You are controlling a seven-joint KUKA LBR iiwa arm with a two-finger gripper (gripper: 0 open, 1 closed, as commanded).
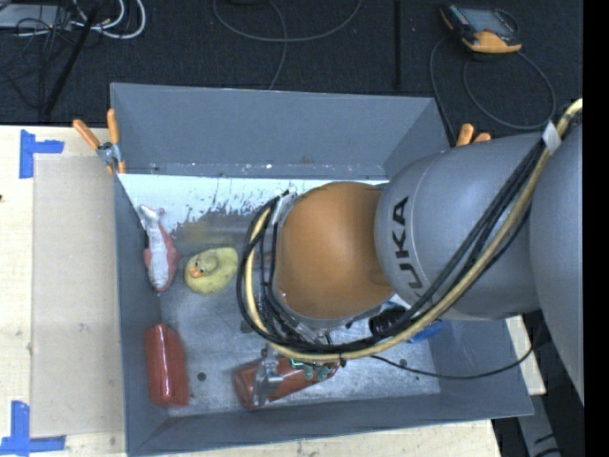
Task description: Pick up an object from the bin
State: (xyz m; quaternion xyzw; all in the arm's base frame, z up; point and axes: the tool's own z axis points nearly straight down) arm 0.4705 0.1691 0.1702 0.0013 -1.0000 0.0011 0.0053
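Crowding the front wall (381, 417), gripper (285, 369) seemingly over reddish thing (249, 383).

Yellow rubber duck (211, 270), upright, on the bin (285, 131) floor left of centre. Red-and-white fish-shaped toy (158, 250) lying along the left wall, just beside the duck, not touching. Red cylinder (166, 364) lying flat in the lower left corner, parallel to the left wall. Blue item (430, 330) towards the right wall, largely hidden; kind undetermined.
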